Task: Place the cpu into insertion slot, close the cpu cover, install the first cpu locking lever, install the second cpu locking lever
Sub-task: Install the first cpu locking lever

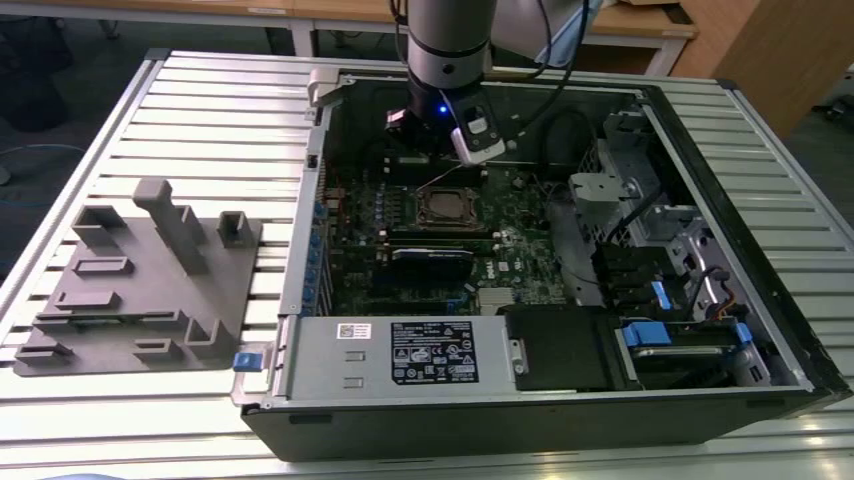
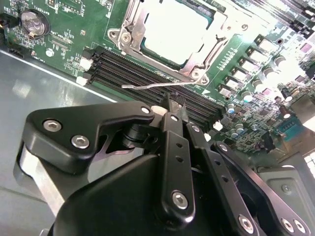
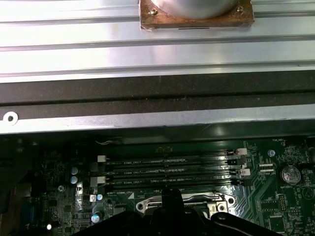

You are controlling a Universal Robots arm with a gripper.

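Plainly, the cpu (image 2: 177, 27) sat in the insertion slot (image 1: 424, 208) on the green motherboard (image 2: 74, 29), inside an open computer case (image 1: 747, 250) lying on a slatted metal counter (image 1: 200, 110). Its pale metal top showed through the window of the cpu cover (image 2: 132, 22), which lay down flat over it. One thin wire locking lever (image 2: 147, 86) stood free of its catch, stretched across the edge of the socket nearest the gripper and over the black memory slots (image 2: 123, 69).

The gripper (image 2: 171, 104) hung above those memory slots, just beside the socket. In the second wrist view its black fingers (image 2: 172, 147) met at the tips with nothing between them, and the tips were close under the lever; whether they touched it could not be told. In the first wrist view the gripper (image 3: 170, 199) reached toward the socket edge from the side of the four memory slots (image 3: 172, 172), which carried small white print too fine to read.

A coin battery (image 2: 33, 22) sat on the board well off from the socket. On the power supply, at the near end of the case in the exterior view, a black label (image 1: 434, 352) held dense white print and symbols, with a smaller white sticker (image 1: 354, 331) beside it. A grey moulded fixture (image 1: 134, 280) lay on the counter toward the exterior view's left, apart from the case.
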